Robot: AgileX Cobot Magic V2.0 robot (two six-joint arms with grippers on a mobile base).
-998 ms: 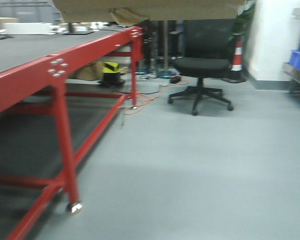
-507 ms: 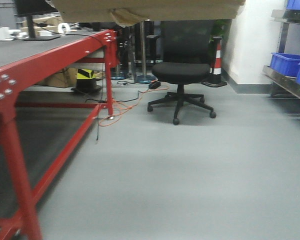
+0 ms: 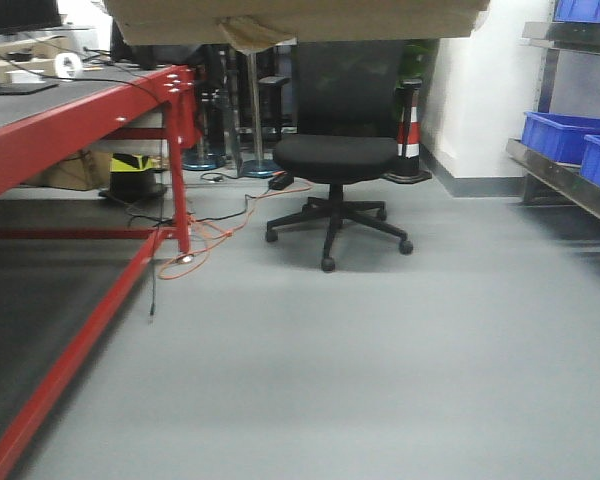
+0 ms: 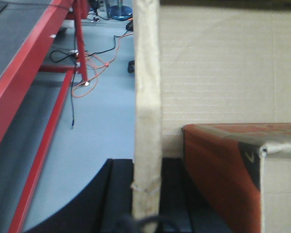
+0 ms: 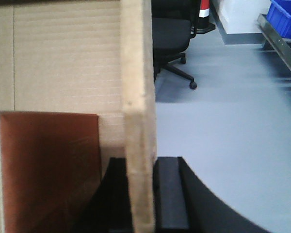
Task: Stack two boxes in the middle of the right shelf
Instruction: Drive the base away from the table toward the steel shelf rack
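A large brown cardboard box (image 3: 300, 15) hangs across the top of the front view, carried between both arms. My left gripper (image 4: 146, 167) is shut on the box's left wall (image 4: 146, 87), with black fingers (image 4: 119, 194) on either side of it. My right gripper (image 5: 140, 165) is shut on the right wall (image 5: 138, 73), with a black finger (image 5: 169, 194) on the outside. A reddish-brown box (image 4: 218, 165) lies inside against the inner face, and it also shows in the right wrist view (image 5: 48, 165). The steel shelf (image 3: 565, 180) stands at the right.
Blue bins (image 3: 570, 130) sit on the shelf. A red-framed grey table (image 3: 70, 120) runs along the left. A black office chair (image 3: 335, 150) stands ahead in the middle, with orange cables (image 3: 210, 235) on the floor and a striped cone (image 3: 410, 135) by the white wall.
The view has swung right. The red table and chair slid left in the frame, and the steel shelf with blue bins came further into view. The box stays held in both grippers.
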